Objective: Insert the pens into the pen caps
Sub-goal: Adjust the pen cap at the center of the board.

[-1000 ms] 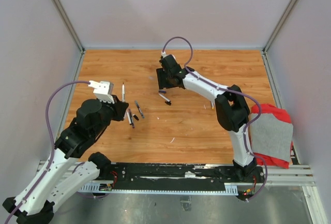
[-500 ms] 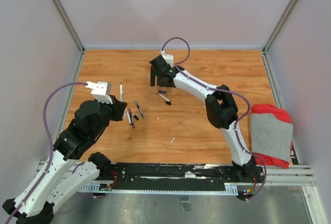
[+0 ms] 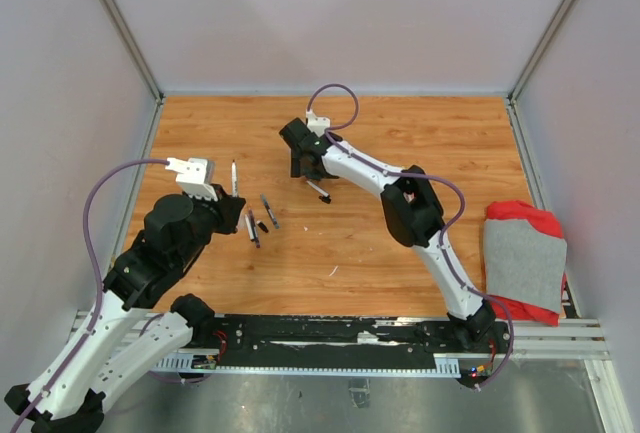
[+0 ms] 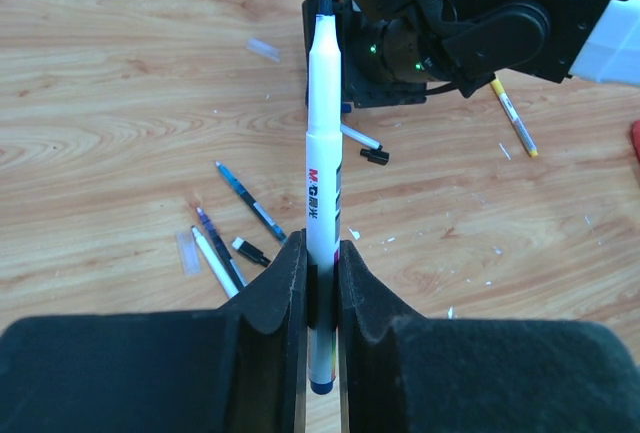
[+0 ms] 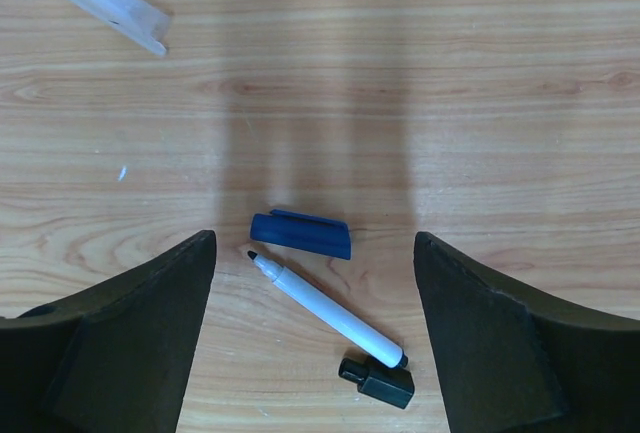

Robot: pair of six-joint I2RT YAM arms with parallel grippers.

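My left gripper [image 4: 320, 249] is shut on a white pen [image 4: 322, 143], whose dark tip points away from it; the pen also shows in the top view [image 3: 235, 175]. My right gripper [image 5: 312, 245] is open and hovers low over a dark blue cap [image 5: 300, 234], a white pen [image 5: 330, 311] and a black cap [image 5: 378, 381] lying close together on the wood. In the top view the right gripper [image 3: 300, 156] is at the back middle, just behind that pen [image 3: 318, 189]. Three more pens [image 4: 228, 243] and a black cap [image 4: 250, 251] lie near the left gripper.
A yellow-tipped pen [image 4: 513, 118] lies under the right arm. Clear plastic caps lie loose on the wood [image 5: 110, 1] [image 4: 186, 251]. A red and grey cloth [image 3: 525, 258] lies at the table's right edge. White walls stand on three sides.
My right gripper has turned and come down at the back of the table and now sits over the dark blue cap. My left gripper has barely moved and still holds the pen.
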